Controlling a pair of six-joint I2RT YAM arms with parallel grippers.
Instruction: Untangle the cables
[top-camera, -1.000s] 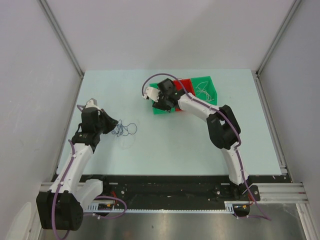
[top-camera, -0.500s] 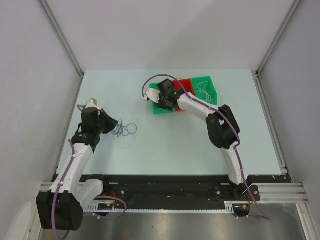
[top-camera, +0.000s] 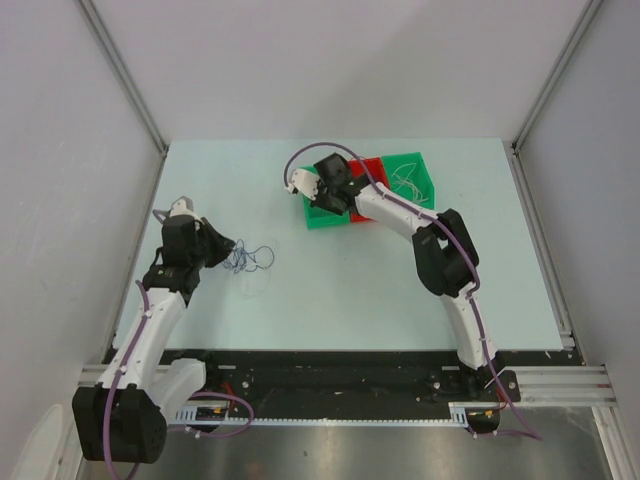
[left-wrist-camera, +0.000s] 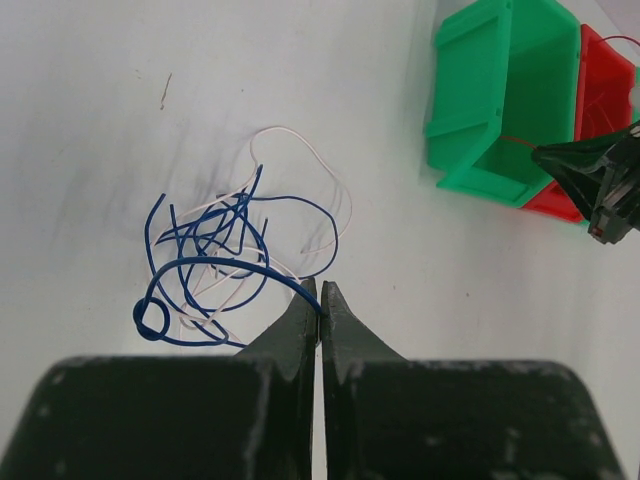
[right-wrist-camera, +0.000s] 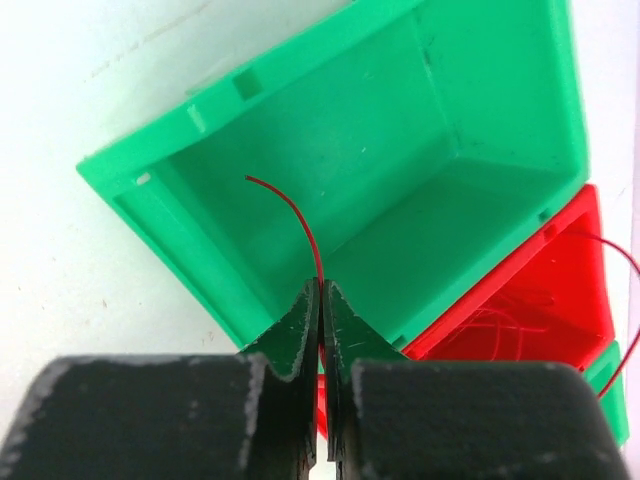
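A tangle of dark blue and whitish cables (left-wrist-camera: 220, 255) lies on the pale table, left of centre (top-camera: 250, 258). My left gripper (left-wrist-camera: 320, 290) is shut on one blue strand from the tangle, well above the table (top-camera: 228, 250). My right gripper (right-wrist-camera: 322, 288) is shut on a thin red cable (right-wrist-camera: 295, 215). That cable curves up from between the jaws over the open near green bin (right-wrist-camera: 150, 175). In the top view this gripper (top-camera: 322, 205) hangs over that bin (top-camera: 318, 222).
A red bin (right-wrist-camera: 575, 300) holding several red wires stands to the right of the near green bin (top-camera: 372, 168). A second green bin (top-camera: 425, 190) at the back right holds whitish wires. The left wrist view shows the bins (left-wrist-camera: 480, 110) off to the upper right.
My right gripper has gone from open to shut on the red cable over the green bin and shifted slightly. The left arm and the tangle have not moved.
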